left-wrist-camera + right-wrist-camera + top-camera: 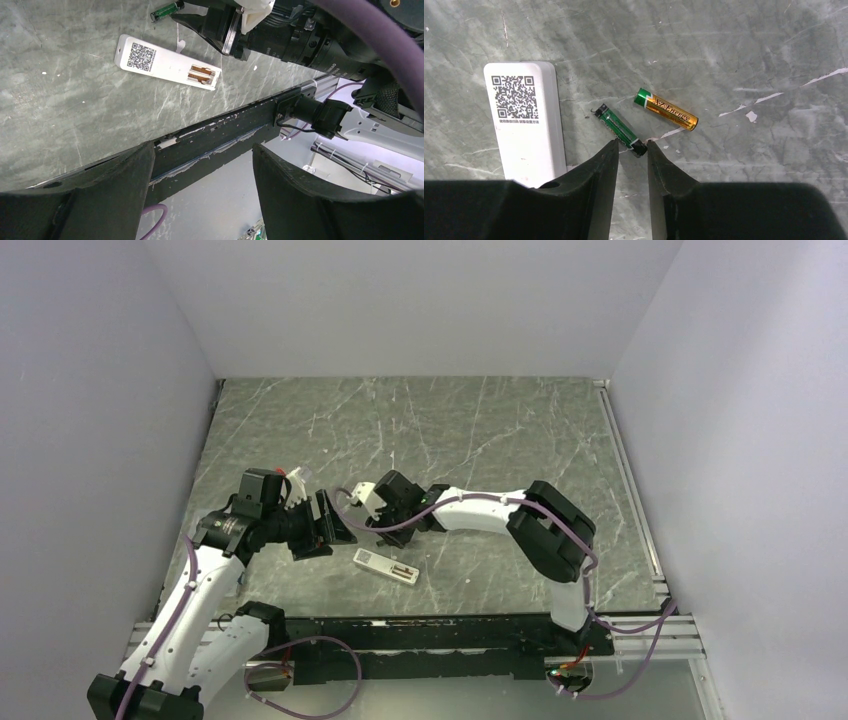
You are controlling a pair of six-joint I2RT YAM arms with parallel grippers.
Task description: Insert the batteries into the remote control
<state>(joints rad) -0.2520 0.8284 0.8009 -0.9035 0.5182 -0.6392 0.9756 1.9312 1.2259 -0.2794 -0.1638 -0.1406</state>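
1. Green battery (619, 129) lies on the table (749, 50) close to the gold battery (666, 109), not touching it, both beside the remote (526, 125).
2. The remote lies face down, QR label up, its battery bay uncovered with the contacts showing.
3. Right claw (632, 142) straddles the Green battery's near end, jaws narrowly apart, not clamped.
4. Left claw (202, 147) hangs wide apart, holding nothing, over the table, left of the remote.
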